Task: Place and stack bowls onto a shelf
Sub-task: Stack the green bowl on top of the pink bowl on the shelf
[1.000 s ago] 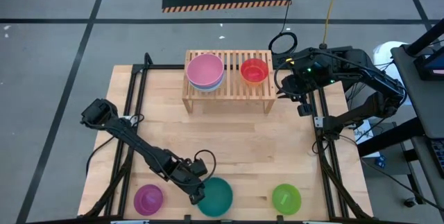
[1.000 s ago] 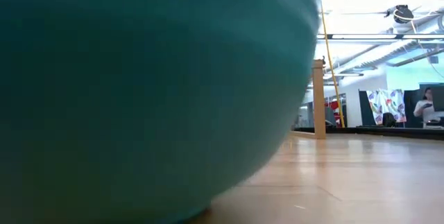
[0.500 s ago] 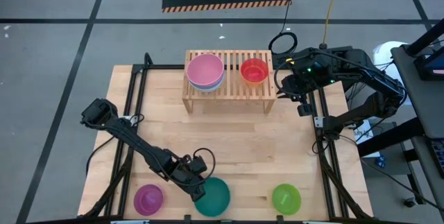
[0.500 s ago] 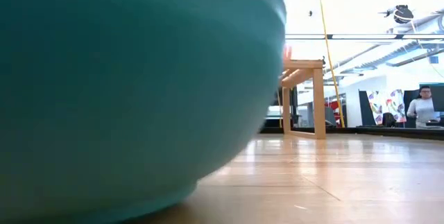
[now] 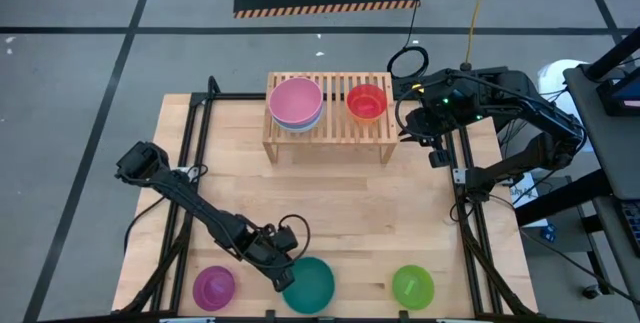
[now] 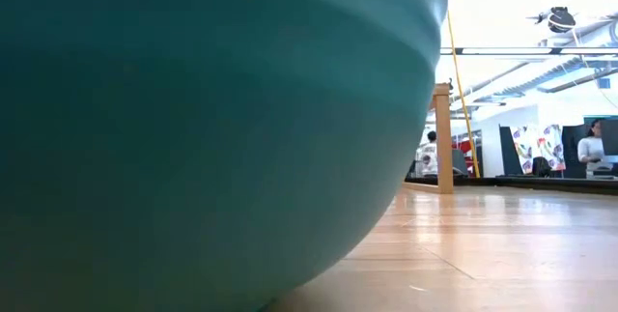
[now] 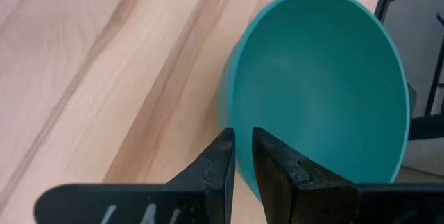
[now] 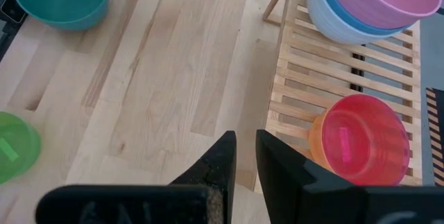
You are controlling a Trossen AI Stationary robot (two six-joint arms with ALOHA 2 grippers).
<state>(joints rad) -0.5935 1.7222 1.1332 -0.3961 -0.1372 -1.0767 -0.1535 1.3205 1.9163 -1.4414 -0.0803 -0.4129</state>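
**Mia:** Where is the big teal bowl (image 5: 310,284)?

**Ben:** It sits at the near edge of the wooden table (image 5: 340,213), between the purple bowl (image 5: 214,287) and the green bowl (image 5: 413,285). The left gripper (image 5: 284,277) is right at its rim. In the left wrist view the two dark fingers (image 7: 220,165) are slightly apart at the teal rim (image 7: 232,123), so I think they don't pinch the bowl's wall yet.

**Mia:** And the other arm?

**Ben:** The right gripper (image 8: 244,156) waits up beside the shelf (image 5: 330,128), at its right end. Its fingers are slightly open with nothing between them.

**Mia:** How should the left arm do this well?

**Ben:** I think it should close its fingers on the bowl's wall, lift the bowl straight up, and hold it level. The bowl is wide and smooth, so it could slip or tip. Then it must carry it far across to the shelf.

**Mia:** What is on the shelf now?

**Ben:** A pink bowl (image 5: 296,98) sits inside a blue one, with a white one under that. A red bowl (image 5: 367,100) sits in an orange-looking one.

**Mia:** What do the things feel like, do you think?

**Ben:** The bowls look like shiny, round, hard plastic. The shelf is pale wood with thin slats and gaps between them. The table is smooth wood with long stripes in the grain.
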